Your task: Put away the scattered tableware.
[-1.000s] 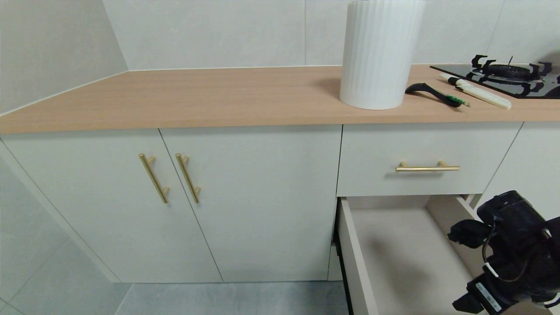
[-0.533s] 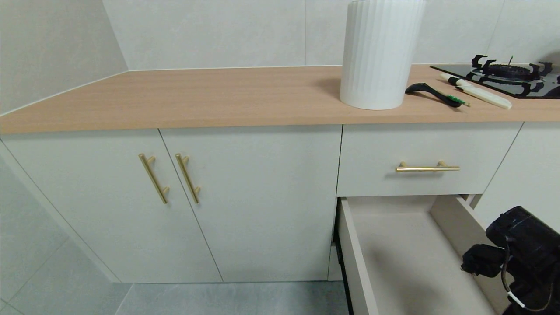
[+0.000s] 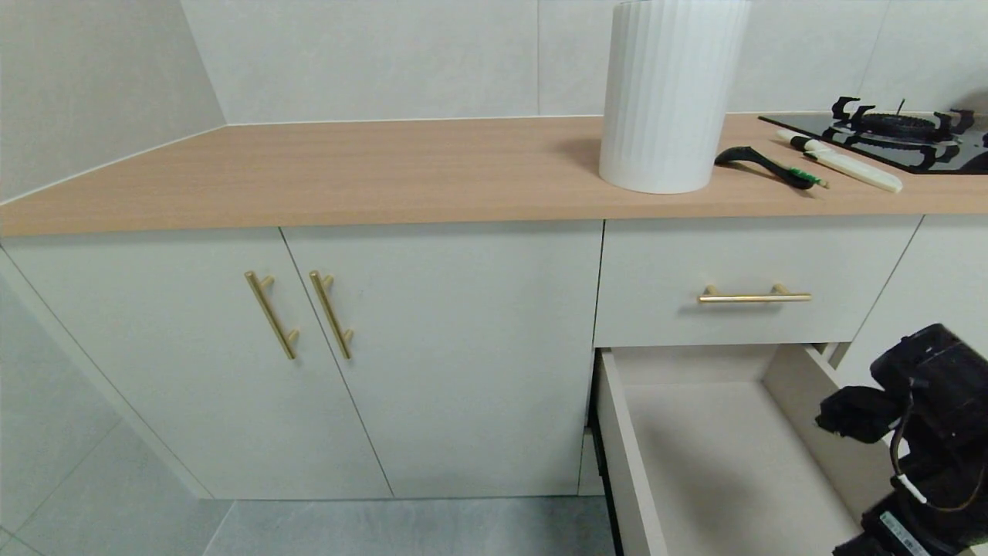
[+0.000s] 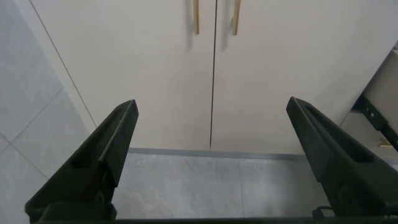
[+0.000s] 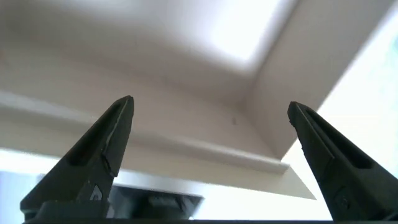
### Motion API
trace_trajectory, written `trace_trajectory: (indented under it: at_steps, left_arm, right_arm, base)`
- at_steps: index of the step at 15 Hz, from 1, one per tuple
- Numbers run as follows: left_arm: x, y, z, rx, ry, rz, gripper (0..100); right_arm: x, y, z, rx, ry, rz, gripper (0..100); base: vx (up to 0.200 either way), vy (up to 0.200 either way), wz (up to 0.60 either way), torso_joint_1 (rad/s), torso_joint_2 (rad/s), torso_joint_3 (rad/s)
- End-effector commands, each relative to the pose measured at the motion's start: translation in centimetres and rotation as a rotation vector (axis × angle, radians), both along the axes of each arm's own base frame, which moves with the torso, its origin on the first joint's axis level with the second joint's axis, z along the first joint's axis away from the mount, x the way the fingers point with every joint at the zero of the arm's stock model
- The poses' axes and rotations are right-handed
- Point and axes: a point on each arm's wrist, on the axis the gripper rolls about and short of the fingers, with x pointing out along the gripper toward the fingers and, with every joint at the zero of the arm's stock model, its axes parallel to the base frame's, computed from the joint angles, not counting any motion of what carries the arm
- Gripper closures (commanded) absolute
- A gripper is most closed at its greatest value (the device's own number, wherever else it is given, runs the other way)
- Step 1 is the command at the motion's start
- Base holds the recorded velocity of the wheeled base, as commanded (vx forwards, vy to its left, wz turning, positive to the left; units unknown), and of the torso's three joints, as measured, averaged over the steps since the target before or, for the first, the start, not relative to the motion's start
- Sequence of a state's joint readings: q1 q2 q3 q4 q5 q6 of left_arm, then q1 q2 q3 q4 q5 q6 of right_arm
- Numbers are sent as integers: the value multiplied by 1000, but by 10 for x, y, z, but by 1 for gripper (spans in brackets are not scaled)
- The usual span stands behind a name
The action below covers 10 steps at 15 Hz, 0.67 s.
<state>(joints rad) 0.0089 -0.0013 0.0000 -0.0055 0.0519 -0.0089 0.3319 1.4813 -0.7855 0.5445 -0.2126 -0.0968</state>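
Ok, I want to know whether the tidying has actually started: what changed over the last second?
Only the right arm moved. Beside the open drawer it dipped, then rose again, ending slightly higher and further to the robot's right. Its end effector is open and empty; nothing was gripped or released. The drawer, the white container, the black utensil and the white knife on the counter stayed put.

Black ladle (image 3: 760, 164), green-handled utensil (image 3: 810, 179) and long white utensil (image 3: 841, 164) lie flat, close together, on the countertop (image 3: 386, 170), well above and beyond the right gripper (image 5: 210, 104). Lower drawer (image 3: 617, 432): pulled open, directly beside it.
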Motion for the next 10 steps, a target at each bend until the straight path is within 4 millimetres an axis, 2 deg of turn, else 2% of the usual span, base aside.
trace_trajectory:
  at_steps: [1, 3, 5, 8, 10]
  left_arm:
    - [0, 0, 0, 0, 1, 1, 0]
    - [0, 0, 0, 0, 1, 1, 0]
    - [0, 0, 0, 0, 1, 1, 0]
    - [0, 0, 0, 0, 1, 1, 0]
    - [0, 0, 0, 0, 1, 1, 0]
  right_arm:
    - [-2, 0, 36, 108, -181, -60, 0]
    - [-8, -1, 60, 254, -324, -100, 0]
    - [-13, -3, 73, 326, -419, -114, 0]
    - [-20, -5, 79, 366, -439, -97, 0]
    - [-18, -7, 79, 373, -445, -102, 0]
  base:
    - [0, 0, 0, 0, 0, 0]
    - [0, 0, 0, 0, 0, 0]
    - [0, 0, 0, 0, 0, 0]
    - [0, 0, 0, 0, 0, 0]
    - [0, 0, 0, 0, 0, 0]
